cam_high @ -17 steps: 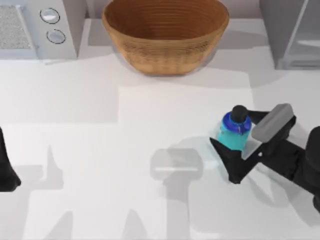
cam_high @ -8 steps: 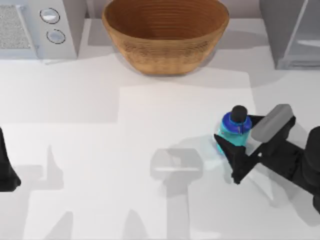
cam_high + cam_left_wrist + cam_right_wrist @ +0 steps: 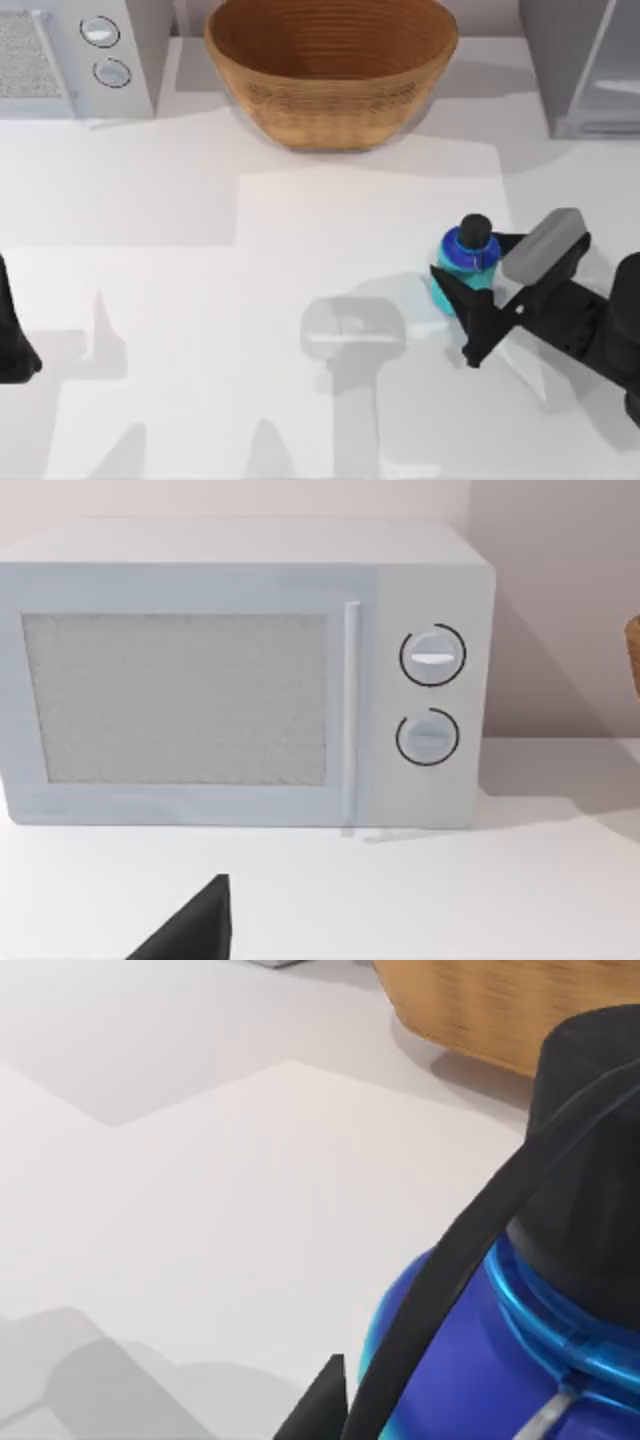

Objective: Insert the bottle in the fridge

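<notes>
The small turquoise bottle (image 3: 462, 262) with a dark blue shoulder and black cap stands upright on the white table, right of centre. My right gripper (image 3: 467, 256) reaches in from the right edge, its black fingers pressed against the bottle's two sides, shut on it. In the right wrist view the bottle (image 3: 480, 1370) is very close, with one black finger (image 3: 450, 1260) crossing in front of it. The grey fridge (image 3: 585, 70) with its pale glassy panel stands at the back right corner. My left arm (image 3: 12, 340) is parked at the table's left edge.
A large wicker basket (image 3: 330, 70) sits at the back centre, between the bottle and the rear wall. A grey microwave (image 3: 70, 55) with two round knobs stands at the back left, facing the left wrist camera (image 3: 250, 670). The table (image 3: 200, 300) is white.
The right gripper's fingers have closed inward onto the bottle. The bottle has shifted very slightly. The left arm has not moved.
</notes>
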You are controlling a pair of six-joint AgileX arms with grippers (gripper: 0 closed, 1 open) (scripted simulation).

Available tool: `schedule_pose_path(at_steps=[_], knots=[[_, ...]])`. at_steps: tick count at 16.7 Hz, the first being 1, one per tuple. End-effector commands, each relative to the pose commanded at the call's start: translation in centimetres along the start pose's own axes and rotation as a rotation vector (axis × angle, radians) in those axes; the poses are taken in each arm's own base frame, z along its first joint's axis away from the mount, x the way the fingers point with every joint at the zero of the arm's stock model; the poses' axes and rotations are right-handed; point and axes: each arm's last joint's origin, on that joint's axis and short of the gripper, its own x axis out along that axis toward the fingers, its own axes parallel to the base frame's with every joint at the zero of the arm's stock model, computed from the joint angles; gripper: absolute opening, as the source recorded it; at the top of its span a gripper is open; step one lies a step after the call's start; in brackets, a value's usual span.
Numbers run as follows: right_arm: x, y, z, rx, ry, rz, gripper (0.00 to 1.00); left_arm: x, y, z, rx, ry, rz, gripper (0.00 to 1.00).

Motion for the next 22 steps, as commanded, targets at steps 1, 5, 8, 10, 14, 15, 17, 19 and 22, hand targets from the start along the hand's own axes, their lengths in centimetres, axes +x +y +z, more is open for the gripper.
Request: schedule_pose_path(at_steps=[1,5,8,10,14,15,17,19,22], knots=[[0.0,0.0,0.0,0.0,0.0,0.0,0.01,0.0,0.0,0.0,0.0,0.0,0.0,1.0],[0.0,0.0,0.0,0.0,0.0,0.0,0.01,0.0,0.0,0.0,0.0,0.0,0.0,1.0],[0.0,0.0,0.0,0.001,0.0,-0.002,0.01,0.0,0.0,0.0,0.0,0.0,0.0,1.0],[-0.3,-0.4,0.2,0.001,-0.001,-0.003,0.01,0.0,0.0,0.0,0.0,0.0,0.0,1.0],[-2.7,-3.5,1.5,0.009,0.01,-0.013,0.01,0.0,0.0,0.0,0.0,0.0,0.0,1.0],[-3.7,-4.3,1.8,0.011,0.012,-0.012,0.01,0.0,0.0,0.0,0.0,0.0,0.0,1.0],[-5.7,-5.8,2.6,0.011,0.009,-0.004,0.01,0.0,0.0,0.0,0.0,0.0,0.0,1.0],[-7.2,-6.8,3.2,0.006,0.003,-0.002,0.01,0.0,0.0,0.0,0.0,0.0,0.0,1.0],[-8.0,-7.1,3.5,0.001,0.0,-0.002,0.01,0.0,0.0,0.0,0.0,0.0,0.0,1.0]])
